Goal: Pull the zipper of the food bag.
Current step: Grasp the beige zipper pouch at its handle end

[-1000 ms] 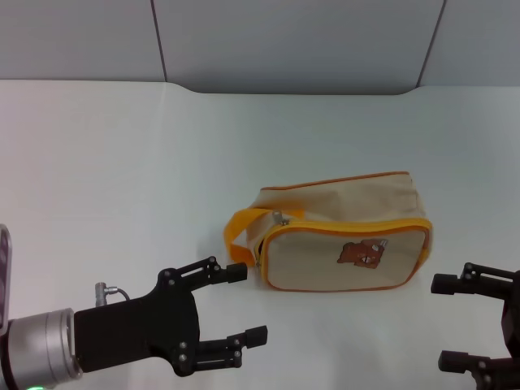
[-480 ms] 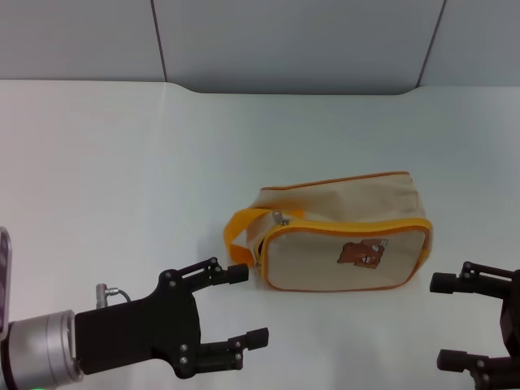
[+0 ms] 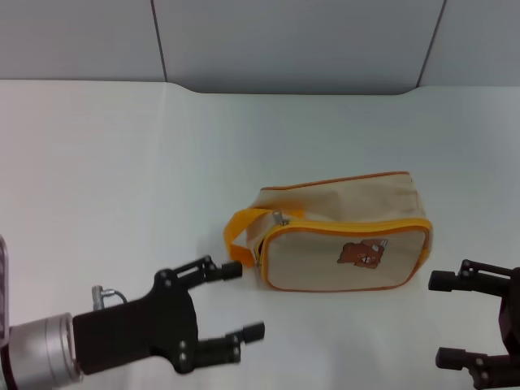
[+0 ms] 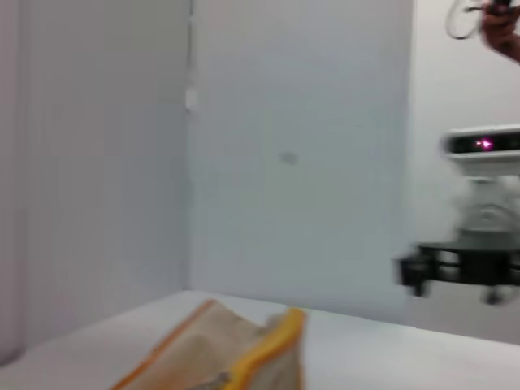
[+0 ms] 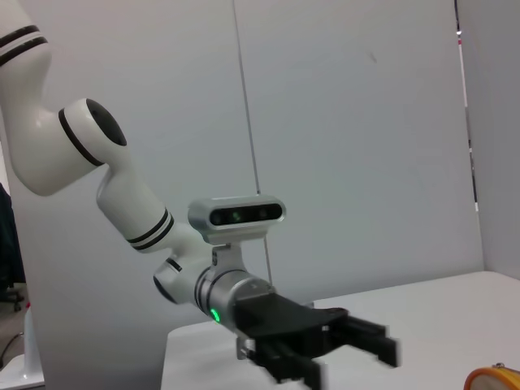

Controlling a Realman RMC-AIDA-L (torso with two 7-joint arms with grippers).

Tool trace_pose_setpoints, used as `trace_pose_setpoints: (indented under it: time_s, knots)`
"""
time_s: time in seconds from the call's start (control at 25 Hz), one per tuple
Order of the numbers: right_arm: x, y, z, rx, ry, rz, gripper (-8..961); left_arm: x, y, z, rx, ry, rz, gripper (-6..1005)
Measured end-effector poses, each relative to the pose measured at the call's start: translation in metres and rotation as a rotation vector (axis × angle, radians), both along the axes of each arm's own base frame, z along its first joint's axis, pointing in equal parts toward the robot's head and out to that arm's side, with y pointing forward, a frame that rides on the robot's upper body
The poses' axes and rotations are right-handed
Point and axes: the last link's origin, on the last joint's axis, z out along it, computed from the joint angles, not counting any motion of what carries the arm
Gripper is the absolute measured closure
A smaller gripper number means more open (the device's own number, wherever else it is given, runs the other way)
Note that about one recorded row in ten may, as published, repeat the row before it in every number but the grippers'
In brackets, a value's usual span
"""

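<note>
The food bag (image 3: 341, 237) is a beige canvas pouch with orange piping and a brown bear print, lying on the white table (image 3: 122, 162) right of centre. Its orange loop strap (image 3: 241, 231) sticks out at its left end. The zipper's silver pull tab (image 3: 280, 218) sits at the bag's left end, near the strap. My left gripper (image 3: 240, 301) is open, low at the front left, just short of the strap and not touching it. My right gripper (image 3: 439, 318) is open at the front right, beside the bag's right end. The bag's end also shows in the left wrist view (image 4: 236, 353).
A grey wall panel (image 3: 292, 41) stands behind the table's far edge. The right wrist view shows my left arm and its gripper (image 5: 349, 345) with its wrist camera (image 5: 237, 214) across the table, and a bit of the bag's orange trim (image 5: 496, 379).
My left gripper has drifted slightly back toward the front left. The bag and the right gripper have hardly moved.
</note>
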Motion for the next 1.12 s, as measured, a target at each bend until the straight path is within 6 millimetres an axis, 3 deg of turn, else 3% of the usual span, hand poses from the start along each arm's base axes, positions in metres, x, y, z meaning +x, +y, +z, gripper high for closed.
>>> trace_pose_setpoints:
  time_s: [0.16,0.48,0.88,1.12]
  knots:
    - [-0.001,0.0,-0.001,0.0,0.001,0.002,149,-0.002,0.004,-0.012,0.073,-0.018,0.099,294]
    - [-0.001,0.0,-0.001,-0.001,0.001,0.001,155,0.012,-0.001,-0.063,0.292,0.041,0.232,313]
    - [0.0,-0.002,-0.002,0.0,0.002,-0.001,162,0.029,0.002,-0.081,0.304,0.079,0.256,336]
    - [0.0,-0.003,-0.002,0.003,0.004,0.0,166,0.032,0.02,-0.082,0.31,0.1,0.294,350]
